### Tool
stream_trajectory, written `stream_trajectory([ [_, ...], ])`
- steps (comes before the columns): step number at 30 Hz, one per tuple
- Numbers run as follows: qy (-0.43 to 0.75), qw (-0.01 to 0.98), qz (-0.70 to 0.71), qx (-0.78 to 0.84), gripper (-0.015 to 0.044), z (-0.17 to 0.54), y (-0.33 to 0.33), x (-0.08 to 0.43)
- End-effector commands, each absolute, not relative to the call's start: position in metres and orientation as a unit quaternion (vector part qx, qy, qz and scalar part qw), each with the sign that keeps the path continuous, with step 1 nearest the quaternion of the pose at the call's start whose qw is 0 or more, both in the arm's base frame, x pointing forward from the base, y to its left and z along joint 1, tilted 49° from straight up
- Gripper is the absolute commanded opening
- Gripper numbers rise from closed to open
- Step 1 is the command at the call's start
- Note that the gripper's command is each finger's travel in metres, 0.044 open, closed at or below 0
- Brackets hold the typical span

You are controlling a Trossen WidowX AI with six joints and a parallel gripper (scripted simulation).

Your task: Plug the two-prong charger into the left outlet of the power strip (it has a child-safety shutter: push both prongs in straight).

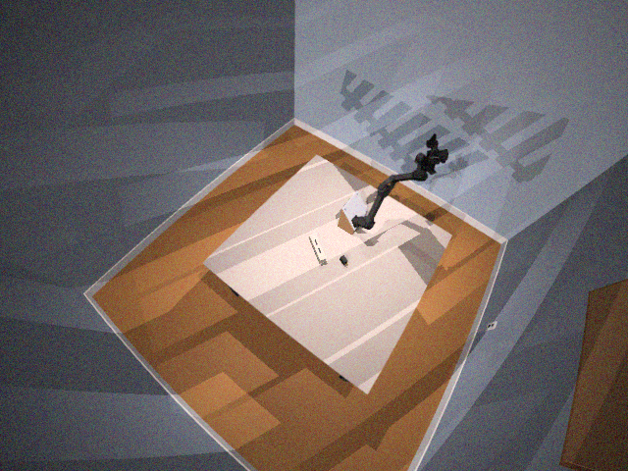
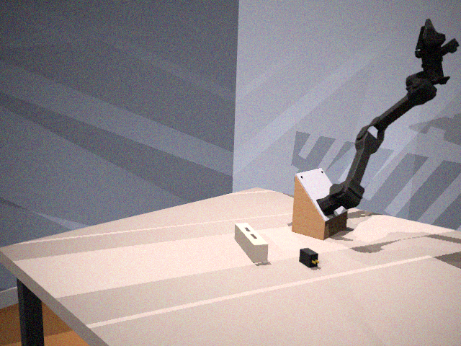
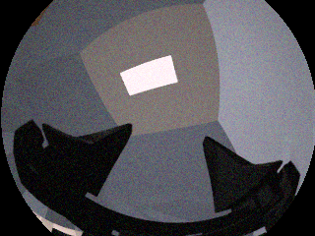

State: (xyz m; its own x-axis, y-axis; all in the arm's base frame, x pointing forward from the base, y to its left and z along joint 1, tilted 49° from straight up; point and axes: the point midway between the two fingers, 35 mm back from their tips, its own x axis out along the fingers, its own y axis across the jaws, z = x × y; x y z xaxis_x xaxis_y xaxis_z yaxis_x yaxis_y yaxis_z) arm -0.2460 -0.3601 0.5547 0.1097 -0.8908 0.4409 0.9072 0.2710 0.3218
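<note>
The black two-prong charger (image 1: pixel 343 260) (image 2: pixel 308 257) lies on the table, its brass prongs pointing sideways toward the lower right in the exterior view, away from the strip. The cream power strip (image 1: pixel 316 251) (image 2: pixel 261 253) stands left of the charger in the top and exterior views, with two dark outlets on its top; they look empty. My gripper (image 3: pixel 168 134) (image 2: pixel 427 27) is raised high above and well away from both. In the wrist view its fingers are wide apart with nothing between them. The outlets' shutters are too small to make out.
The arm rises from beside a wooden wedge (image 1: pixel 346 223) (image 2: pixel 307 212) with a sloped white top, behind the charger and strip. All stand on a pale table (image 1: pixel 324 314) (image 2: pixel 186 298). The wrist view shows the ceiling, a bright light panel (image 3: pixel 150 75) and walls.
</note>
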Motion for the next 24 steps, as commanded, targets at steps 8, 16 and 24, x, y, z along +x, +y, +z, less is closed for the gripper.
stream_trajectory([
  [8,-0.303,0.726,-0.602,-0.136,0.0440,0.616,-0.298,-0.216],
  [16,-0.330,0.718,-0.568,-0.231,0.0440,0.661,-0.237,-0.170],
  [24,-0.339,0.691,-0.525,-0.363,0.0440,0.697,-0.162,-0.105],
])
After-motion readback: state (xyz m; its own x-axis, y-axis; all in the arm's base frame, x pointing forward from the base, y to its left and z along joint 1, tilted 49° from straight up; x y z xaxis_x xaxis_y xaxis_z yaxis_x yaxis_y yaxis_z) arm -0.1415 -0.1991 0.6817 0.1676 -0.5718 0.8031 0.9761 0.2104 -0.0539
